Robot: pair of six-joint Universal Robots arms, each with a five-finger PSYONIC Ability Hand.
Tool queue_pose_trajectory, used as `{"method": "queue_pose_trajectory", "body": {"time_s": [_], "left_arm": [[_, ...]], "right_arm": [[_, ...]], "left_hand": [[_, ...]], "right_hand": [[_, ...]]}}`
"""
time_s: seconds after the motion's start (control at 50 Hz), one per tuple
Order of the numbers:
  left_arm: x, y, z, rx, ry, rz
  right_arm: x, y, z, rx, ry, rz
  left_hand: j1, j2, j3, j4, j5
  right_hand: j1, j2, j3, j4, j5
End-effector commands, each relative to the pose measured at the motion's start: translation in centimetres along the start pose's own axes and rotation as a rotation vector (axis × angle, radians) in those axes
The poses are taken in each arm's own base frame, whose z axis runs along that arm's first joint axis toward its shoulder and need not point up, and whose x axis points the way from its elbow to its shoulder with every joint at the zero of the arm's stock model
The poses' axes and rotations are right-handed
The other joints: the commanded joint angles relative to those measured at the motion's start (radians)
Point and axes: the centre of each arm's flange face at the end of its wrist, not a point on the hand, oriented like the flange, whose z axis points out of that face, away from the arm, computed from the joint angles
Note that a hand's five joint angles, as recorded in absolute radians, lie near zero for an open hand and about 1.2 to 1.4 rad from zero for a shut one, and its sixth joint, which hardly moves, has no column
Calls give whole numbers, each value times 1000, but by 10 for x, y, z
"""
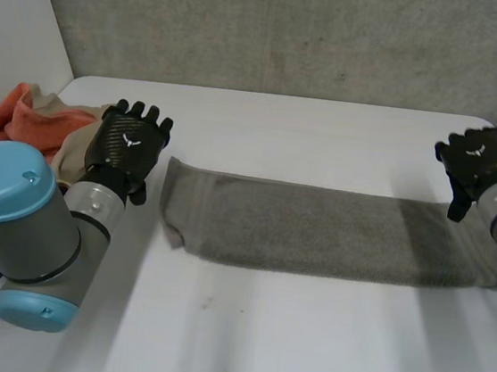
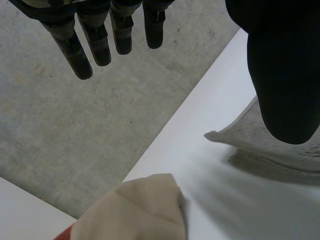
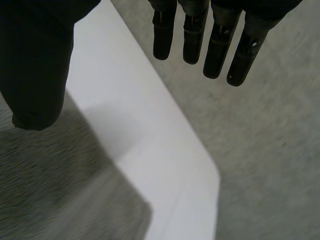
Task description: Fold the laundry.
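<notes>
Grey towel [image 1: 315, 230] separates left hand [image 1: 127, 145] and right hand [image 1: 480, 163], fingers [image 2: 80, 60] straight; head view adds orange cloth [image 1: 17, 124].

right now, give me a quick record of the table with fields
towel: grey, lying flat as a long strip across the white table
left hand: open, holding nothing, by the towel's end nearest the pile
right hand: open, holding nothing, by the towel's other end
pile: orange cloth and beige cloth heaped at the table's corner beside the left hand
</notes>
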Motion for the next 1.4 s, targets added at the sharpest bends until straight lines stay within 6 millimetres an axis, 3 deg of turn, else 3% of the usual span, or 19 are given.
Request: {"method": "queue_pose_trajectory", "body": {"time_s": [0.02, 0.12, 0.3, 0.42, 0.68, 0.78, 0.98, 1.06, 1.22, 1.32, 1.4], "left_arm": [[3, -1, -2, 1, 11, -29], [11, -3, -5, 6, 35, -28], [13, -1, -5, 0, 40, -27], [13, -1, -5, 2, 39, -27], [14, -1, -6, 1, 44, -29], [14, 0, -6, -1, 45, -28], [14, 0, -6, -3, 44, -28], [15, 0, -6, -3, 46, -28], [14, -1, -7, -1, 45, -27], [13, -1, -10, -4, 45, -26], [12, -1, -10, -6, 42, -27]], "right_arm": [[32, 68, -5, -148, -37, 137], [42, 93, -11, -197, -63, 177], [47, 121, -15, -257, -55, 155], [39, 135, -11, -284, -82, 144], [40, 147, 1, -262, -47, 117], [37, 154, 7, -274, -55, 125], [45, 159, 6, -292, -36, 132], [45, 158, 5, -283, -44, 134], [83, 172, 1, -319, 68, 121], [120, 180, 1, -349, 156, 4], [133, 170, 0, -344, 187, -76]], "left_hand": [[-13, -27, -36, -30, -48], [-13, -27, -36, -30, -48], [-13, -27, -36, -30, -48], [-13, -27, -36, -30, -48], [-13, -27, -36, -30, -48], [-13, -27, -36, -30, -48], [-13, -27, -36, -30, -48], [-13, -27, -36, -30, -48], [-13, -27, -36, -30, -48], [-13, -27, -36, -30, -48], [-13, -27, -36, -30, -48]], "right_hand": [[77, 24, 38, 50, 52], [101, 47, 62, 73, 76], [192, 138, 153, 164, 167], [304, 250, 265, 276, 278], [483, 429, 444, 455, 457], [787, 733, 748, 759, 762], [627, 573, 588, 599, 601], [1079, 1025, 1040, 1051, 1054], [1081, 1027, 1042, 1053, 1055], [1081, 1027, 1042, 1053, 1055], [1081, 1027, 1042, 1053, 1055]]}}
